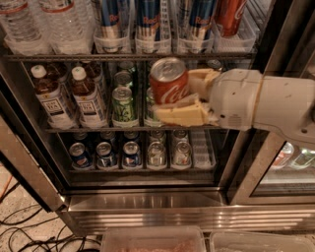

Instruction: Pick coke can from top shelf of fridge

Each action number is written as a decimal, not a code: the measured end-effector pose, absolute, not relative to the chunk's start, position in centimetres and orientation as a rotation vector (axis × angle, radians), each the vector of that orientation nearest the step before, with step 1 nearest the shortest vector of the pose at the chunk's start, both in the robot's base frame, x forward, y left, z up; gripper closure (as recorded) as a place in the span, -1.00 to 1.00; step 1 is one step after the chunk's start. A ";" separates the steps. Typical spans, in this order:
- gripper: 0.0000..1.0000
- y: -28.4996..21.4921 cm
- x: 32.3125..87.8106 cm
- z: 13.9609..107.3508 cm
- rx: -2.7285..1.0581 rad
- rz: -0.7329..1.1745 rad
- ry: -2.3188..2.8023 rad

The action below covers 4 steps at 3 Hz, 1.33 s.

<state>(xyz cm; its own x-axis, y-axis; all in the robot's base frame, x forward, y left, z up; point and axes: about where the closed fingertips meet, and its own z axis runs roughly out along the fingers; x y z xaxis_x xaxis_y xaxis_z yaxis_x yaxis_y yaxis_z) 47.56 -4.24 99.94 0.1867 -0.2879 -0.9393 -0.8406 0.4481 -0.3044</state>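
My gripper (pixel 179 96) is shut on the coke can (pixel 169 81), a red can with white script and a silver top. I hold it upright in front of the fridge's (pixel 147 199) open front, below the top shelf (pixel 128 56) and level with the middle rack. My white arm comes in from the right. One yellowish finger (pixel 179 115) lies across the front of the can, the other behind it. Another red can (pixel 230 15) stands in the right lane tray of the top shelf.
The top shelf holds water bottles (pixel 64 22) at left and blue Red Bull cans (pixel 150 17) in clear trays. The middle rack has tea bottles (pixel 86 98) and green cans (pixel 123 106). The lower rack holds several cans (pixel 130 155). Cables (pixel 29 231) lie on the floor.
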 end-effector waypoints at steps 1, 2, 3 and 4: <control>1.00 -2.5 44.9 98.9 -1.205 0.621 1.368; 1.00 -1.2 42.3 99.5 -1.195 0.666 1.362; 1.00 -0.5 41.4 101.4 -1.108 0.733 1.385; 1.00 -0.4 41.4 101.5 -1.099 0.743 1.387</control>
